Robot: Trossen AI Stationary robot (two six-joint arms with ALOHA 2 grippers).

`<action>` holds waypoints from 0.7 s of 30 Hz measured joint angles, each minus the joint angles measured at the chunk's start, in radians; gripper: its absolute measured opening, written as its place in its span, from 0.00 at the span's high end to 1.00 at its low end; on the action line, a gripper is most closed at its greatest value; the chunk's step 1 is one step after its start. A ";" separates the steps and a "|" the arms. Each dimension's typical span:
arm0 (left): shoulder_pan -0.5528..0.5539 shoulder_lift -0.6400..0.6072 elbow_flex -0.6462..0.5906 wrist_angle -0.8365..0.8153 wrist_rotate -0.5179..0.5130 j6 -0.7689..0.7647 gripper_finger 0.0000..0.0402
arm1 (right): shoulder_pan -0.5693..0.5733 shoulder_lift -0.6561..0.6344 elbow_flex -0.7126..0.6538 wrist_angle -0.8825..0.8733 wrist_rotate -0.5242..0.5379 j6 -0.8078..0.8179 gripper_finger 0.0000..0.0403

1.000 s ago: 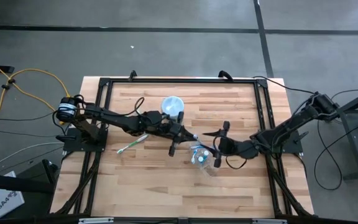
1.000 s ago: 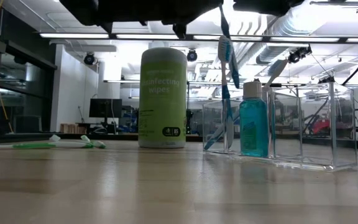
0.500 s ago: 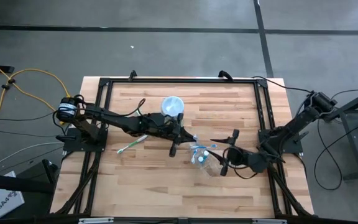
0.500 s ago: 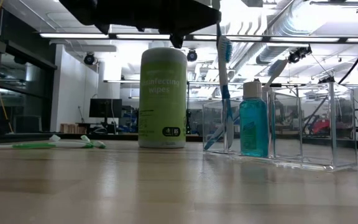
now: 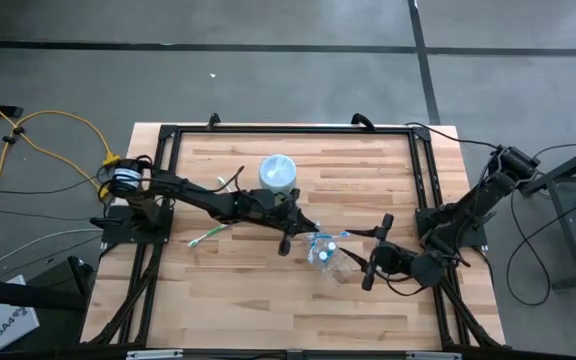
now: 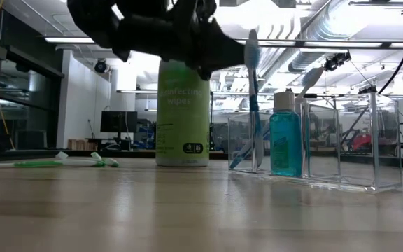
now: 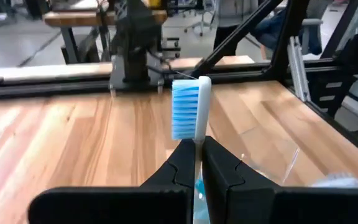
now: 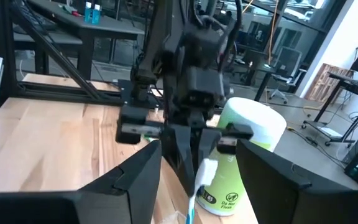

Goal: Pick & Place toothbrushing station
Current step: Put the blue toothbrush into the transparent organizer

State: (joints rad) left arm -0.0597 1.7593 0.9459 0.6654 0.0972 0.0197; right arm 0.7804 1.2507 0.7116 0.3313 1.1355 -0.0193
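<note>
A blue-white toothbrush (image 6: 253,98) stands upright, head up, with my left gripper (image 5: 303,222) shut on it, over the left end of the clear plastic container (image 6: 341,140). The brush's lower end reaches down into the left compartment. The container (image 5: 326,252) also holds a teal bottle (image 6: 286,143) and a leaning blue brush. A green-white toothbrush (image 5: 211,232) lies flat on the table left of it. My right gripper (image 5: 376,252) stands open just right of the container, with nothing between its fingers. My left gripper pinches the toothbrush's neck (image 7: 198,144) just below the bristle head (image 7: 188,109) between its two fingers. The fingers come nearly level from the table's left and lie across the brush. The brush stands upright, head above the fingers, handle hanging below them.
A green disinfecting-wipes canister (image 5: 277,172) stands on the table behind my left arm, toward the far edge. A black metal frame (image 5: 423,170) runs around the tabletop. Bare wood lies toward the near edge.
My left gripper has come down with the blue-white toothbrush, which has gone from tilted to upright and sunk lower over the container. My right gripper, still open, has swung away from the container toward the table's near right.
</note>
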 joint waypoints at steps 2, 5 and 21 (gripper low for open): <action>0.000 0.014 -0.001 0.000 -0.001 -0.010 0.99 | 0.001 0.000 0.000 0.003 0.000 0.000 0.50; 0.000 0.021 -0.001 -0.001 -0.002 -0.011 0.99 | -0.001 0.000 0.000 0.003 0.000 0.000 0.50; 0.000 0.021 -0.001 -0.010 -0.001 -0.024 0.78 | -0.001 0.000 0.000 0.003 -0.011 0.000 0.50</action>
State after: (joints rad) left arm -0.0593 1.7802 0.9451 0.6551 0.0959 -0.0044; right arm 0.7792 1.2507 0.7116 0.3344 1.1244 -0.0189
